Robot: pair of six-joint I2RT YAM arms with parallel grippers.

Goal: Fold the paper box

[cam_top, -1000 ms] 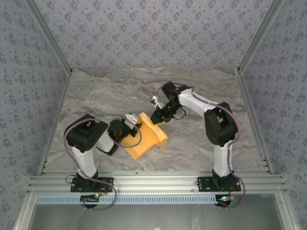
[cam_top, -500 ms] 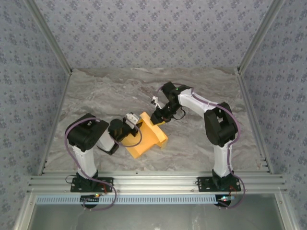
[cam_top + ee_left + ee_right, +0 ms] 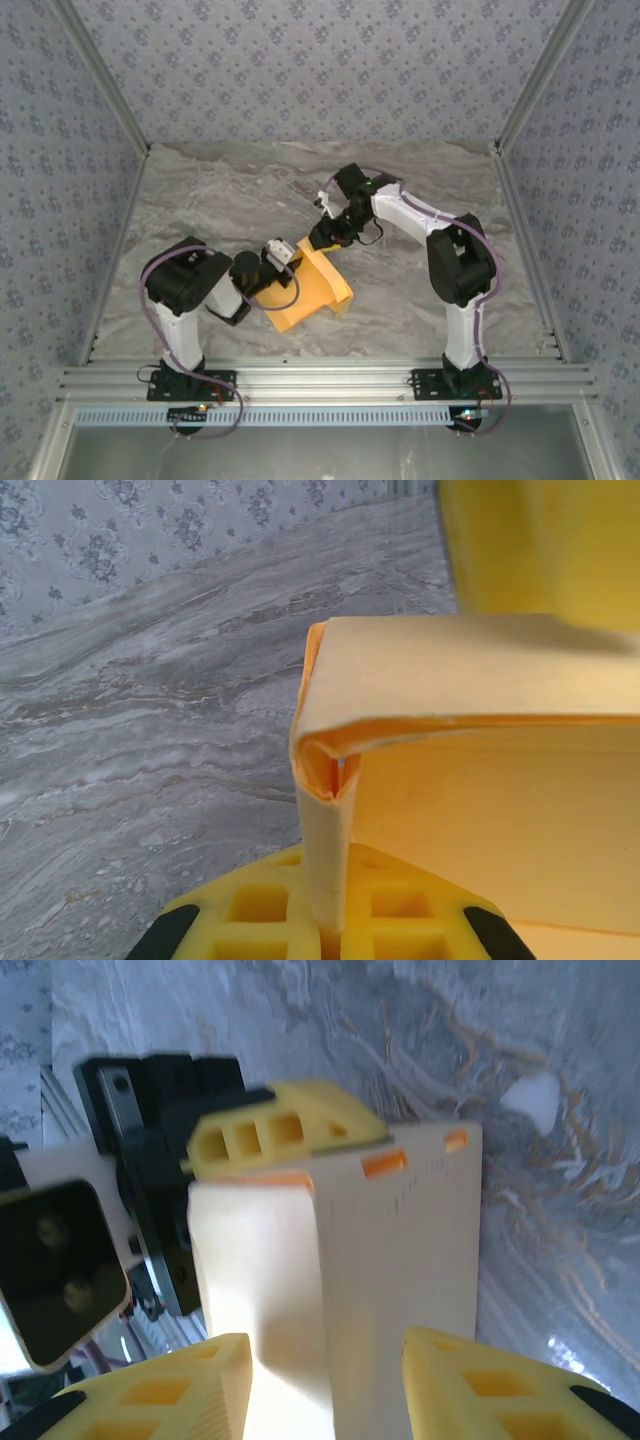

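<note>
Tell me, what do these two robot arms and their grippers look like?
The left arm and right arm match: white links joined by chunky black joints, each with a thin purple cable looping along it. They stand on black bases bolted to a silver metal rail. The left gripper and right gripper each have two yellow plastic fingers with square, waffle-like hollows.

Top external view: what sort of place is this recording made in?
Probably a purpose-built robot test cell: a marble-patterned tabletop boxed in by wallpapered panels on aluminium framing, with a left arm and a right arm bolted at its near edge, a paper box between them.
</note>
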